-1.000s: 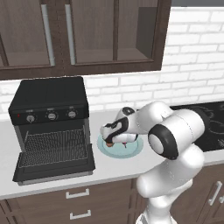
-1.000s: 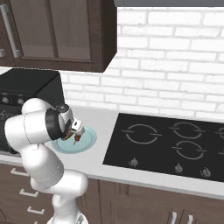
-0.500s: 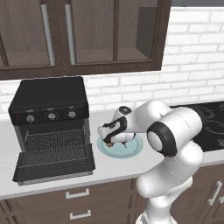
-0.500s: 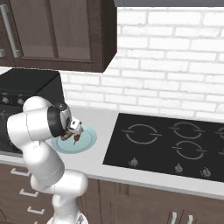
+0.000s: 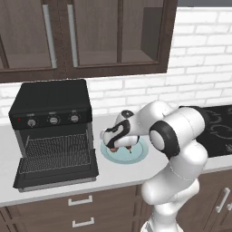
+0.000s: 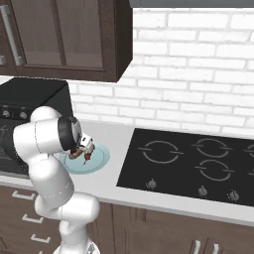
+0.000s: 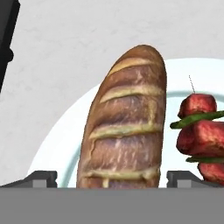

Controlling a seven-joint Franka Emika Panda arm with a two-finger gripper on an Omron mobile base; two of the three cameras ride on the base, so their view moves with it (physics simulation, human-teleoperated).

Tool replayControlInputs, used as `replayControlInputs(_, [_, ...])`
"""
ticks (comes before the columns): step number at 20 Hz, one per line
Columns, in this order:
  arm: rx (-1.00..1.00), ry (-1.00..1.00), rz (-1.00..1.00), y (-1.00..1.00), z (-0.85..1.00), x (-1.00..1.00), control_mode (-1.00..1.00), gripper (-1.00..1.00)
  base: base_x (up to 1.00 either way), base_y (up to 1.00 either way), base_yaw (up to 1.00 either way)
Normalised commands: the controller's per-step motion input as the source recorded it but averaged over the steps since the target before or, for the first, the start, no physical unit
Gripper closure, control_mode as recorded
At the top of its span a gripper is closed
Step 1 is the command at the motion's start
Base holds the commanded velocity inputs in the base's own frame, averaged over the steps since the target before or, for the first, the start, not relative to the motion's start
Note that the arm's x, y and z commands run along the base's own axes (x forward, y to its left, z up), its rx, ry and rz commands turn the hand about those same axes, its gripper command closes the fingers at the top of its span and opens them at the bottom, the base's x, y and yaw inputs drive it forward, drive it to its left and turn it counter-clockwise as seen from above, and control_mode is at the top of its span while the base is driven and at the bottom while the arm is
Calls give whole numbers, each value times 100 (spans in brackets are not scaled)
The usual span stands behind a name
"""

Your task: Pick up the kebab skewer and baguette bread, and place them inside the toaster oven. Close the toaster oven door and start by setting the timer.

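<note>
The golden-brown baguette bread (image 7: 127, 127) lies lengthwise on a pale blue plate (image 7: 57, 144). My gripper (image 7: 116, 179) hangs close above it, open, one dark fingertip (image 7: 41, 177) on each side of the loaf and nothing held. The kebab skewer (image 7: 199, 131), red chunks with green strips, rests on the plate beside the loaf, also seen as the skewer (image 5: 130, 145). In the left base view the gripper (image 5: 112, 147) is low over the plate (image 5: 141, 153). The black toaster oven (image 5: 52, 102) stands left of it, its door (image 5: 56, 174) folded down flat and the wire rack (image 5: 54, 152) bare.
A black cooktop (image 6: 193, 163) lies flush in the counter to the right of the plate (image 6: 101, 158). Dark wood cabinets (image 5: 81, 36) hang above the oven, in front of a white brick wall. Drawers run below the counter's front edge.
The hand has sunk a little and shifted slightly left over the plate. The jaws have stayed open; bread and skewer have not moved.
</note>
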Motion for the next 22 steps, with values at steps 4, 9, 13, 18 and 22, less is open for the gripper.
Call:
replayControlInputs(4, [0,2,-2,0,-20,9,-100,-100,0,0,0])
replayControlInputs(9, [0,2,-2,1,-18,3,-100,100,0,0,0])
replayControlInputs(13, [0,1,-1,0,-1,0,-100,100,0,0,0])
replayControlInputs(18, [0,0,-5,0,36,-5,-100,100,0,0,0])
replayControlInputs(22, [0,-3,-4,-5,86,-53,-100,100,0,0,0])
